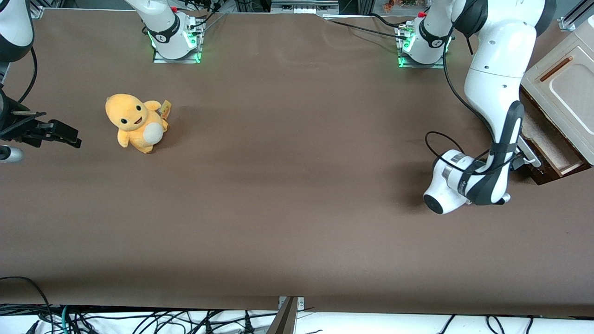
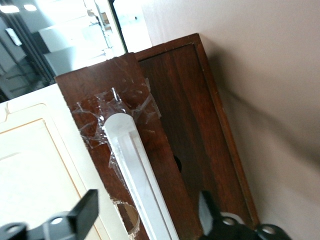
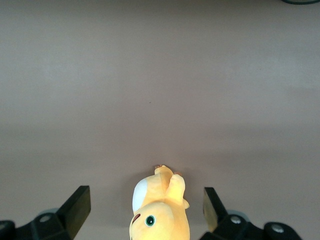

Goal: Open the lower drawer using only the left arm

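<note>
Two black fingers (image 2: 85, 210) of the left arm's gripper (image 2: 147, 212) stand spread wide, one each side of the white bar handle (image 2: 137, 170), gripping nothing. That handle fronts the dark brown wooden lower drawer (image 1: 550, 144), pulled partly out beneath the cream cabinet (image 1: 564, 88) at the working arm's end of the brown table (image 1: 287, 185).

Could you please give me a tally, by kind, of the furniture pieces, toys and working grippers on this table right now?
Cabinets: 1, the cream cabinet, with its lower drawer pulled out.
Plush toys: 1, the yellow plush toward the parked arm's end.
Working grippers: 1, the left gripper, open around the drawer's white bar handle.
Total: 3
</note>
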You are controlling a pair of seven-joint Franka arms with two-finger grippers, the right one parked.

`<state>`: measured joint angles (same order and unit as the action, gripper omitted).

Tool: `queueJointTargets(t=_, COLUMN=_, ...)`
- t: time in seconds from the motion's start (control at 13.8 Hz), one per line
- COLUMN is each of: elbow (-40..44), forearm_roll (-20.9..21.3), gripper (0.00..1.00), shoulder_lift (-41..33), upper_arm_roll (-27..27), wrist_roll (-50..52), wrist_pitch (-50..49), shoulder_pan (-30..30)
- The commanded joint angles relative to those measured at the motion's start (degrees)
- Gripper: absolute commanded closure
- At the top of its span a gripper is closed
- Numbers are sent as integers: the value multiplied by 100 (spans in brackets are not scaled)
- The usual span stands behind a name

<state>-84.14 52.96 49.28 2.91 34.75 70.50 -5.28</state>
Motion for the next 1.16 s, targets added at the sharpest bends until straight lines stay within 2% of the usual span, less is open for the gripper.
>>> queueJointTargets(t=0.0, elbow=835, forearm_roll=-827, gripper=0, shoulder_lift=-50, upper_arm_roll=-27, wrist_roll=-205, wrist_pitch=-107, shoulder_pan=79)
queueJointTargets(t=0.29, elbow=2145, forearm_roll=-2768, gripper=0, shoulder_lift=-234, upper_arm_roll=-44, wrist_roll=-531, wrist_pitch=-107, shoulder_pan=483)
queueJointTargets(t=0.58, elbow=2560, forearm_roll=-4781, gripper=0, shoulder_lift=-673, upper_arm_roll=8, wrist_roll=-644, wrist_pitch=129, shoulder_pan=1169)
queueJointTargets(t=0.65, elbow=2587, forearm_roll=-5047, gripper=0, shoulder_lift=-761, upper_arm_roll=0, wrist_roll=-749, wrist_pitch=226, shoulder_pan=1222)
queueJointTargets(t=0.95, elbow=2491, forearm_roll=-5277, gripper=0, shoulder_lift=-1217, upper_arm_roll=26, wrist_roll=-1600, wrist_pitch=795, shoulder_pan=1485)
queueJointTargets(t=1.09, elbow=1845, forearm_roll=-5655, gripper=0, shoulder_lift=-1848, upper_arm_roll=17, wrist_roll=-2311, wrist_pitch=1420, shoulder_pan=1644)
